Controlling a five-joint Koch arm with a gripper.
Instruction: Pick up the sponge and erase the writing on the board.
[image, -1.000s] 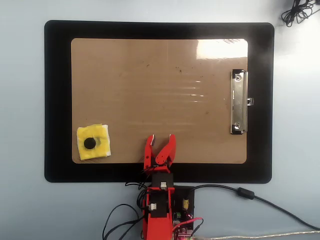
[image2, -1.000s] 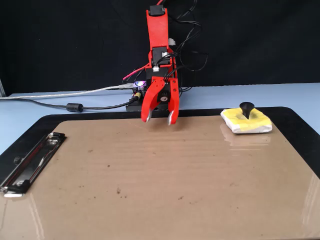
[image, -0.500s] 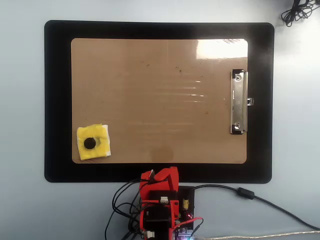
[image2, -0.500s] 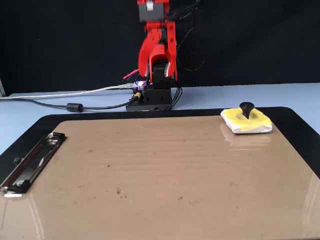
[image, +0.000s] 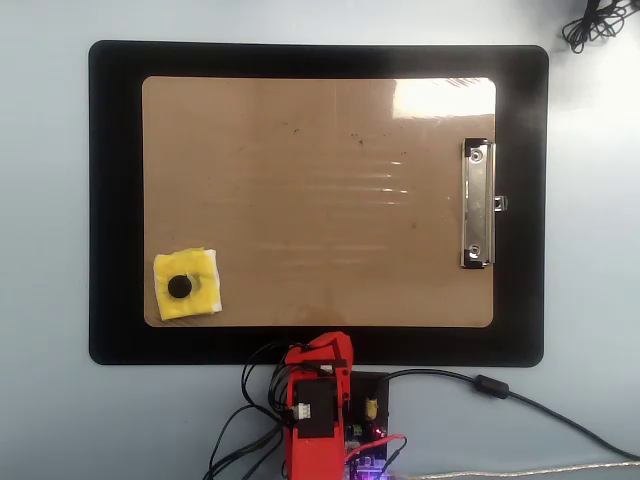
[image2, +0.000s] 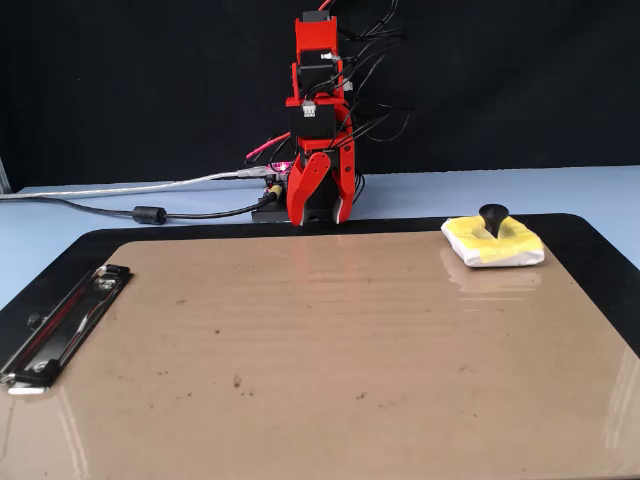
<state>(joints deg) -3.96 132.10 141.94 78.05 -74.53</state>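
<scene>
No text, label, brand, number or sign can be read in either view. The large tan-brown glossy rectangular clipboard (image: 320, 200) carries only small scattered dark specks and no legible letters, its silver metal clip (image: 478, 204) bears no marking that can be made out, and the small soft yellow square sponge (image: 187, 285) has just a plain black round knob standing up from it.

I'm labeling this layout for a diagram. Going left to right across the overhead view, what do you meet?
Black mat's left edge → sponge on the board's lower left corner → gripper just off the board's lower edge → silver clip → cable coil at top right.
</scene>
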